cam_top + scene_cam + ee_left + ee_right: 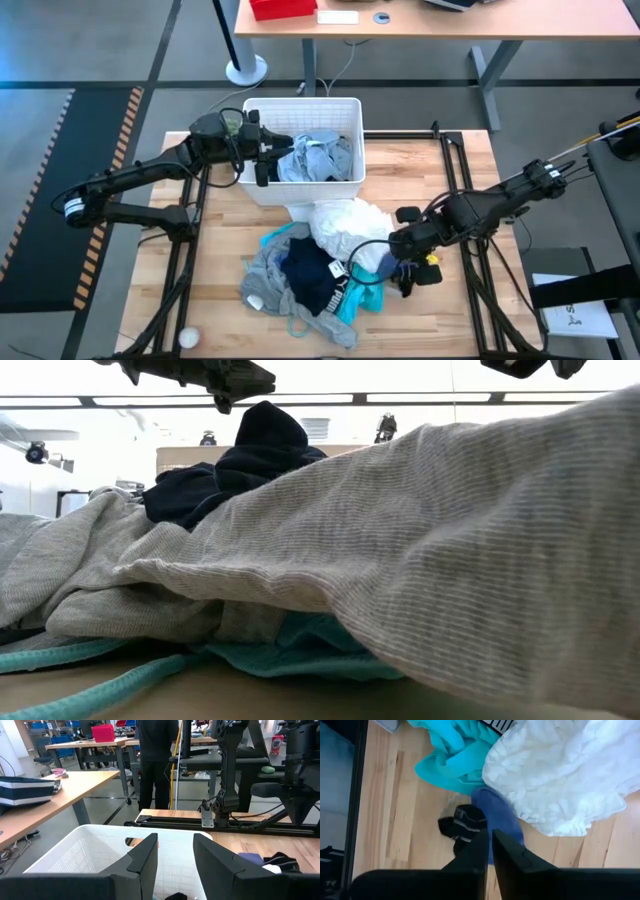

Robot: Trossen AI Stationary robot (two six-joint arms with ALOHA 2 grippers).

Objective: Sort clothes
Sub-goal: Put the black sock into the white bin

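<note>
A pile of clothes lies mid-table: a white garment [345,225], a navy top [310,275], a grey piece [265,275] and a teal piece [355,300]. The white bin [345,105] at the far side holds grey and light-blue clothes [315,158]. My left gripper [265,150] is open and empty above the bin's left wall [100,850]. My right gripper [405,272] is well above the pile's right edge, shut and empty over a blue sock [502,815]. A black sock [465,826] lies beside it. The low view shows grey cloth [400,540] close up. My right gripper holds nothing between its two fingers, which stand almost closed. The fingers come from above and from the table's right side. The blue sock lies on the table, running under the white garment's edge [535,820]. Both fingers stand clear of the black sock.
A small white ball [188,337] lies at the table's near left. Black frame rails [455,180] run along the table's sides. A person in dark clothes [157,750] stands beyond the right edge, by other desks [440,20]. Bare wood shows right of the pile.
</note>
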